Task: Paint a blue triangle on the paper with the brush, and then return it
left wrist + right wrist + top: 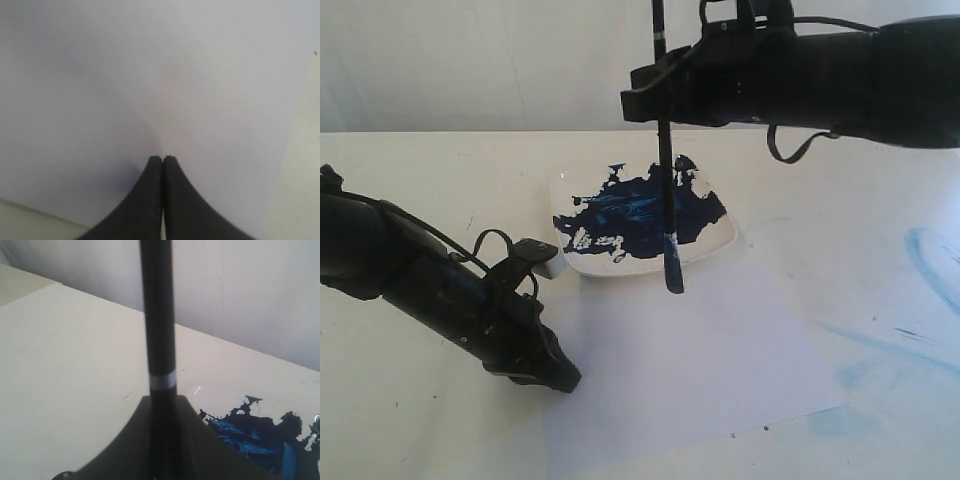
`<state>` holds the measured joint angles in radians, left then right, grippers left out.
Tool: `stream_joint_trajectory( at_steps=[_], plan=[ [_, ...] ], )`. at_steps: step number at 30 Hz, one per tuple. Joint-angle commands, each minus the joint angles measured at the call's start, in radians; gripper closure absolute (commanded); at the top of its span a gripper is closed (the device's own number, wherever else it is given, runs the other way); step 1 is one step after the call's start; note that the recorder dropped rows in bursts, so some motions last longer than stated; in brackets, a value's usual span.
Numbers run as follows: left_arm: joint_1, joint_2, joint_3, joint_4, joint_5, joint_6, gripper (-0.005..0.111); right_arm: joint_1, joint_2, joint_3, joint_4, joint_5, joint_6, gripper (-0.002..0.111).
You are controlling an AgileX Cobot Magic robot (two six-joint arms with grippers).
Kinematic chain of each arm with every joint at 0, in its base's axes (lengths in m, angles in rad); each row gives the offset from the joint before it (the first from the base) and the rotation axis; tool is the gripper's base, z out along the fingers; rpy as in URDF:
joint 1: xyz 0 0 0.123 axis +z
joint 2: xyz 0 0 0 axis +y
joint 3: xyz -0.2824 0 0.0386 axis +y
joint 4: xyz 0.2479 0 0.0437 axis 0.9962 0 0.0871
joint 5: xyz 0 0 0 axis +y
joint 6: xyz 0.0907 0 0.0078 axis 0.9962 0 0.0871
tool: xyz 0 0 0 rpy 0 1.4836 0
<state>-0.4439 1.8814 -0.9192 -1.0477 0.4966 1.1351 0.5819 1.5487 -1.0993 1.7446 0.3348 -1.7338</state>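
Observation:
The brush hangs upright, its black handle clamped in my right gripper, which is shut on it. Its blue-stained tip is at the dish's near edge, above the far side of the paper. In the right wrist view the brush rises out of the gripper, with a silver band just past the fingertips. My left gripper is shut and empty, resting at the paper's left edge. In the left wrist view the gripper points at bare paper. No blue triangle shows on the sheet.
A square white dish with a big dark-blue paint blotch sits just beyond the paper; the blotch also shows in the right wrist view. Pale-blue smears mark the cream tabletop at the right. A pale wall stands behind.

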Motion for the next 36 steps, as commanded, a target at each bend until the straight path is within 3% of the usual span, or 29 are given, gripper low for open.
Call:
stream_joint_trajectory(
  at_steps=[1, 7, 17, 30, 33, 36],
  plan=[
    [-0.005, -0.006, -0.001, 0.01, -0.012, -0.006, 0.107, 0.005, -0.1, 0.084, 0.0, -0.028, 0.016, 0.108],
    [-0.005, -0.006, -0.001, 0.01, -0.007, -0.006, 0.107, 0.005, -0.218, 0.177, 0.0, -0.078, 0.031, 0.108],
    [-0.005, -0.006, -0.001, 0.01, -0.036, -0.006, 0.107, 0.005, -0.23, 0.182, 0.0, -0.024, 0.029, 0.108],
    [-0.005, -0.006, -0.001, 0.01, -0.037, -0.006, 0.107, 0.005, -0.23, 0.175, 0.0, -0.04, 0.245, 0.108],
    [-0.005, -0.006, -0.001, 0.01, -0.037, -0.006, 0.107, 0.005, -0.23, 0.157, -0.178, -0.095, 0.469, 0.108],
    [-0.005, -0.006, -0.001, 0.01, -0.037, -0.006, 0.107, 0.005, -0.232, 0.131, -0.729, -0.243, 1.127, 0.108]
  ],
)
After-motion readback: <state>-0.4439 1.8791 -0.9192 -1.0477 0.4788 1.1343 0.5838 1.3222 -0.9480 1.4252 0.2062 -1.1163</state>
